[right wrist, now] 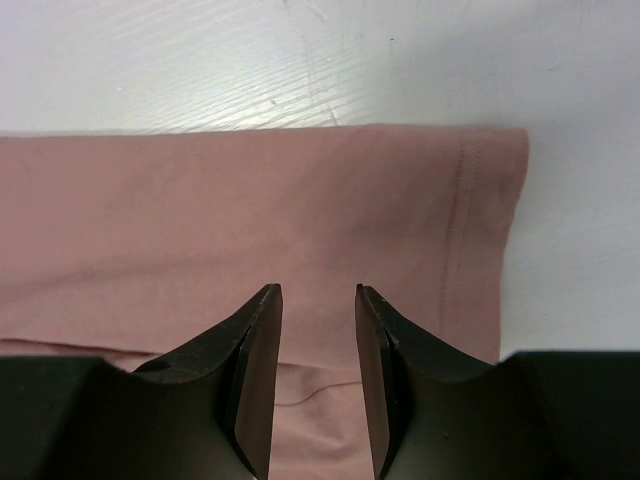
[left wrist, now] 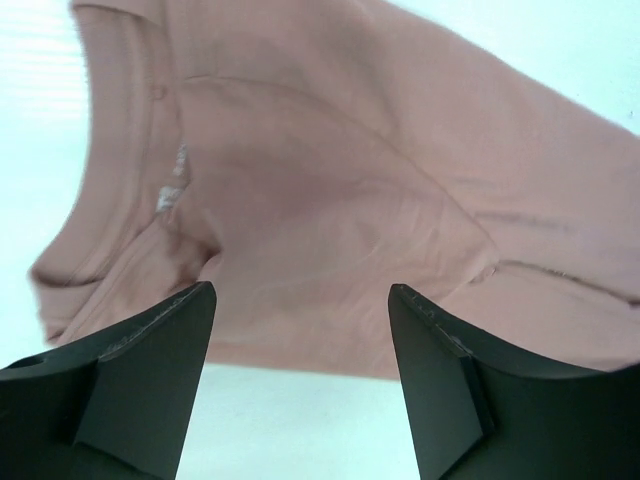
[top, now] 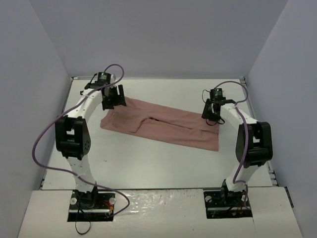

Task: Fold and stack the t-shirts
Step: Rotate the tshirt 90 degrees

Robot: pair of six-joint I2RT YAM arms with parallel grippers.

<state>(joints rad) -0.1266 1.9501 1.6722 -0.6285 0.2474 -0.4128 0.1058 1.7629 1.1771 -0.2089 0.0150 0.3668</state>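
The salmon-pink t-shirt (top: 163, 126) lies as a long folded strip slanting across the white table, collar end at the left and hem end at the right. My left gripper (top: 113, 101) hovers over the collar end. In the left wrist view it (left wrist: 300, 300) is open wide, with the t-shirt (left wrist: 330, 200) and bare table beneath and nothing between its fingers. My right gripper (top: 210, 118) hangs over the hem end. The right wrist view shows its jaws (right wrist: 318, 292) a narrow gap apart above the stitched hem of the t-shirt (right wrist: 250, 210), not pinching any cloth.
The white table (top: 148, 163) is enclosed by grey walls at the back and on both sides. Purple cables (top: 42, 136) loop off each arm. The arm bases stand on a white board (top: 158, 213) at the near edge.
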